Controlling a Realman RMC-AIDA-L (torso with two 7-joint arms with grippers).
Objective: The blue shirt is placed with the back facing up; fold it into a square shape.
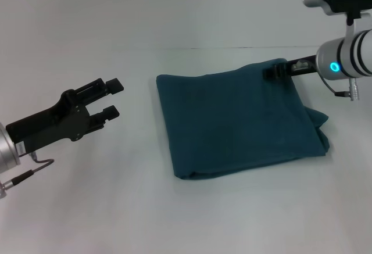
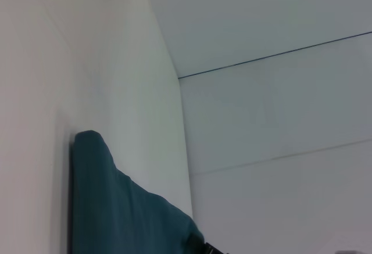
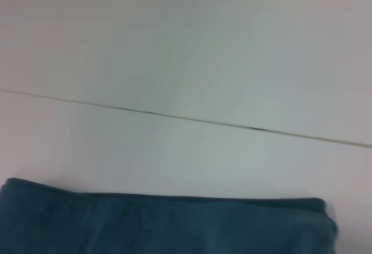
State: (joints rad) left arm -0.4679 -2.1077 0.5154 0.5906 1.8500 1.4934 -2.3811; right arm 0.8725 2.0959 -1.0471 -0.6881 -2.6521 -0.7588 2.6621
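The white counter (image 1: pixel 87 207) is taking up basically everything, running back to a plain pale wall. The blue shirt (image 1: pixel 232 123) is lying mid-counter, already looking like a rough square, with some cloth bunching out at its right edge. The right tool (image 1: pixel 274 70) is sitting at its far right corner; can't tell its jaws. The left tool (image 1: pixel 113 98) is hovering well off to the left, jaws standing wide apart. Probably the last tidy-up: tucking that bulge.

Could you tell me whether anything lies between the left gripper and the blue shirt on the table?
Nothing visible does. The left gripper, jaws open, sits apart from the blue shirt, with only bare table between them. The right gripper is at the shirt's far right corner.
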